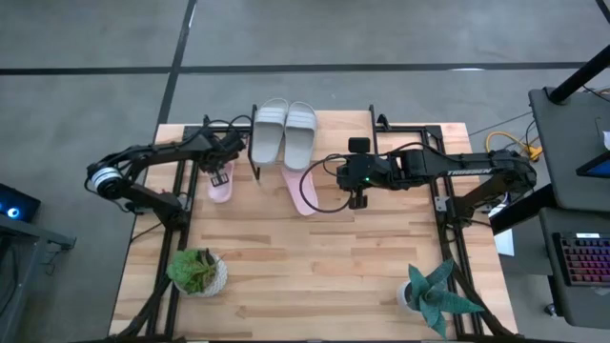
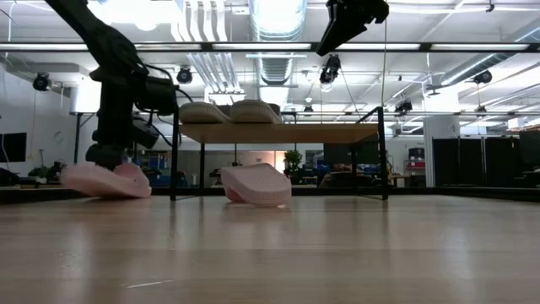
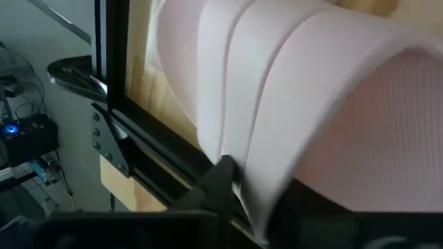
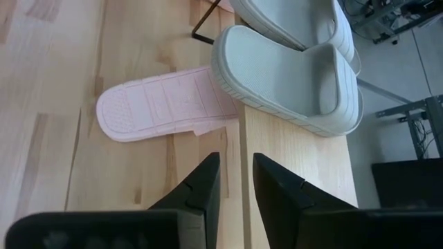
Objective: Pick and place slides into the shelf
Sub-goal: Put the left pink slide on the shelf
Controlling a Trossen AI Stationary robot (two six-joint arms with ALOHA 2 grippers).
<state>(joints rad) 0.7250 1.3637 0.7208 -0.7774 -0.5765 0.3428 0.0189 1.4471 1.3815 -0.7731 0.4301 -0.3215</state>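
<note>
**Two grey slides shelved, two pink ones on the table**

Four soft foam slides show, each a rounded slab with one wide strap. The two light grey slides (image 1: 284, 131) lie side by side on the small low shelf of pale wooden plank and thin black metal frame (image 1: 334, 122), which stands at the far edge of the large butcher-block wooden table (image 1: 315, 276). In the right wrist view their thick ribbed edges and smooth footbeds are plain.

The two pink slides lie on the table. The pink slide with its grooved sole turned up (image 1: 302, 191) lies partly under the shelf's front edge, its sole moulded in shallow rectangular blocks. The second pink slide, finely textured, (image 1: 220, 181) lies beside the shelf's left legs, and the left gripper (image 1: 218, 171) is down on it. In the left wrist view a dark fingertip (image 3: 220, 181) presses the edge of its arched strap, the jaws drawn narrow on the strap.

The right gripper (image 1: 357, 201) hangs above the table near the upturned pink slide, holding nothing. Its two flat, wedge-shaped black fingers (image 4: 197, 185) stand a narrow gap apart.

Two potted plants stand at the near corners: a leafy green plant in a round pale pot (image 1: 198, 272) and a spiky blue-green plant (image 1: 437, 293).
</note>
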